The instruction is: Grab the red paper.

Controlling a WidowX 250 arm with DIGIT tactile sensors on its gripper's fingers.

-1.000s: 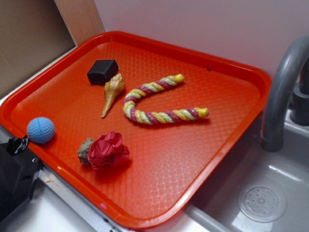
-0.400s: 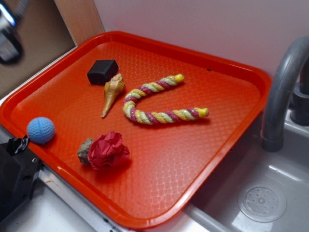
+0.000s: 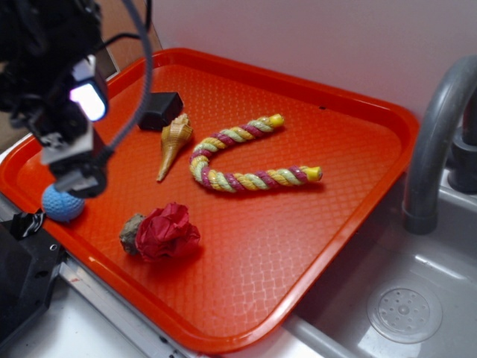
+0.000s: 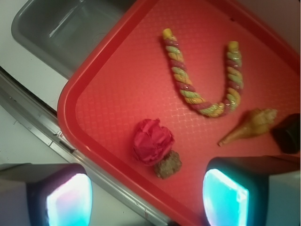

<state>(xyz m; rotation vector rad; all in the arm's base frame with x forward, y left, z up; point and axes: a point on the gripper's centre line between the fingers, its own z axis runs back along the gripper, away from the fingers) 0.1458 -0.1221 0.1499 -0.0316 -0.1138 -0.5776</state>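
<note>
Hovered high over the tray's (image 3: 350, 246) left side, with the gripper (image 3: 74, 168) parked more or less above the blue ball (image 3: 61, 204) in the exterior view. Jaws spread wide and holding nothing; in the wrist view both glowing fingertips (image 4: 225, 198) sat at the bottom corners with the tray's rim, metal rail and white counter between them.

Found the red paper (image 3: 168, 232) near the tray's front edge, crumpled up rose-like, pressed right against the brown-grey lump (image 3: 130, 233) on its left. So: lump stuck between paper and gripper, roughly. Paper off to the right of the gripper and slightly toward the camera, and well below it. In the wrist view, paper (image 4: 152, 141) ahead of the finger line and about centred between the pads, lump (image 4: 168, 164) just under it, closer to the fingers.

No real long axis on a ball like that, so probably no wrist twist needed, just a shift over and a drop. Risky bit, at a guess: catching the lump in the same pinch.

Rope toy (image 3: 242, 156), shell (image 3: 174, 143) and black block (image 3: 160, 110) well clear, further back.
</note>
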